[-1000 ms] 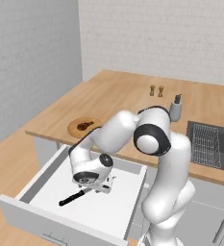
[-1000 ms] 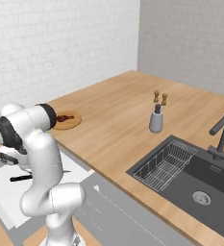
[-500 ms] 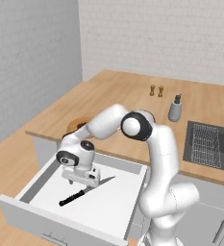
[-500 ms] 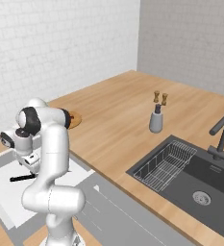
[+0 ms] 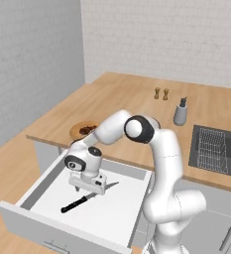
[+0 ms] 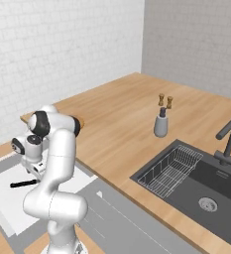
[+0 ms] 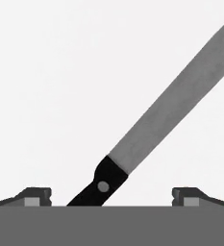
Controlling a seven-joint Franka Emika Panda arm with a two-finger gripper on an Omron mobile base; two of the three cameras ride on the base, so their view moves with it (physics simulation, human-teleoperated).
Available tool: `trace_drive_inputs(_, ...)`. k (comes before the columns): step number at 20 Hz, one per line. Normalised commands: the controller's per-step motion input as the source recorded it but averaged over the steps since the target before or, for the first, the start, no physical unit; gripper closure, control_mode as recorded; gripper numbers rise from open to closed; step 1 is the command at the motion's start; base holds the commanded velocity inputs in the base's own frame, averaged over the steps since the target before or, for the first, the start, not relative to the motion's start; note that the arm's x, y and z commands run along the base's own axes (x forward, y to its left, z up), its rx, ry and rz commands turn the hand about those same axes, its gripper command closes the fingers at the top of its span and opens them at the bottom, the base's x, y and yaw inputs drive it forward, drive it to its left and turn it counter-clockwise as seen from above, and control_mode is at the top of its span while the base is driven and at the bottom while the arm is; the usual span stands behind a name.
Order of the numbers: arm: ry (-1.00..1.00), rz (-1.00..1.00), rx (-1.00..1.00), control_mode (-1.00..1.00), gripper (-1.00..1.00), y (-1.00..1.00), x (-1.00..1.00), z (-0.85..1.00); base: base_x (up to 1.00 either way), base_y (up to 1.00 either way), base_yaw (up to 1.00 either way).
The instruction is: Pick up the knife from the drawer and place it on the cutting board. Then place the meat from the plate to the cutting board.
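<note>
Your gripper [image 5: 88,188] hangs low inside the drawer [image 5: 47,218], right above the knife [image 5: 82,200], with its jaws spread wide and nothing between them. In the hand view you can see the two fingertips [image 7: 36,195] standing apart on either side of the knife [image 7: 147,144], whose black handle runs down between them while the grey blade slants away toward the upper right; neither tip touches it. From the left base view the knife lies flat on the white drawer floor, handle pointing toward the drawer front and blade tip toward the bench [image 5: 117,99], with the gripper over the stretch where handle meets blade. The right base view shows the handle [image 6: 23,184] poking out beside the arm on the drawer floor [image 6: 8,198]. The drawer stands pulled fully out from under the bench edge. The plate [image 5: 83,130] sits on the bench just behind the drawer, close to the bench edge, with the dark reddish meat [image 5: 87,130] on it. Farther back from the drawer, a grey bottle [image 5: 180,113] and two small shakers [image 5: 161,93] stand on the bench, and the dark sink [image 5: 217,149] lies off to the side of them.
</note>
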Motion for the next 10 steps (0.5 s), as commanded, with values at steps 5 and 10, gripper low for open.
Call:
trace_drive_inputs(5, -0.05, -0.05, -0.08, -1.00, -1.00, 0.19, -0.03, -0.22, 0.00, 0.00, 0.00)
trace_drive_inputs(10, -0.01, -0.04, -0.06, -1.00, -1.00, 0.19, -0.01, -0.09, 0.00, 0.00, 0.00)
